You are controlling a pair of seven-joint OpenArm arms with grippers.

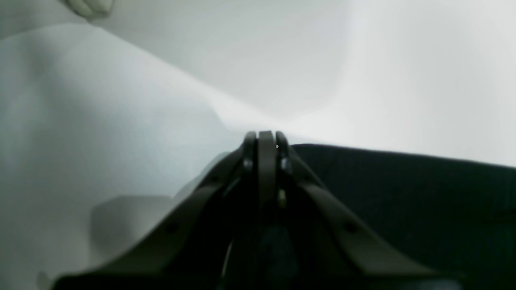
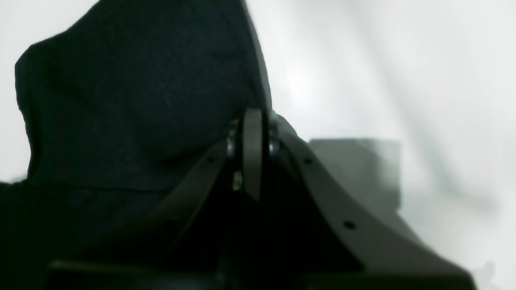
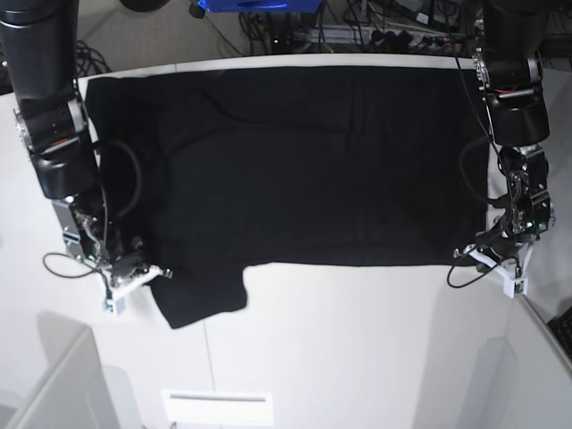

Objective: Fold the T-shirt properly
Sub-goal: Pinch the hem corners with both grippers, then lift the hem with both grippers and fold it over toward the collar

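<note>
item: t-shirt [image 3: 304, 161] — large, black, plain side up
state: spread open, mostly flat, a few shallow wrinkles across the middle
pose: long axis runs across the base view, far edge along the far side of the white surface
near edge: straight, except one sleeve flap hanging lower at that view's left
right wrist view: black cloth lying mostly flat, its edge at the fingertips

Both arms [image 3: 54, 134] have black cylindrical housings with silver joint bands. Black cables [image 3: 125, 179] loop along each forearm. White brackets [image 3: 134, 279] sit at the wrists. Each pincer [image 1: 266, 139] has dark curved fingers [image 2: 322, 189] with screw holes.
</note>
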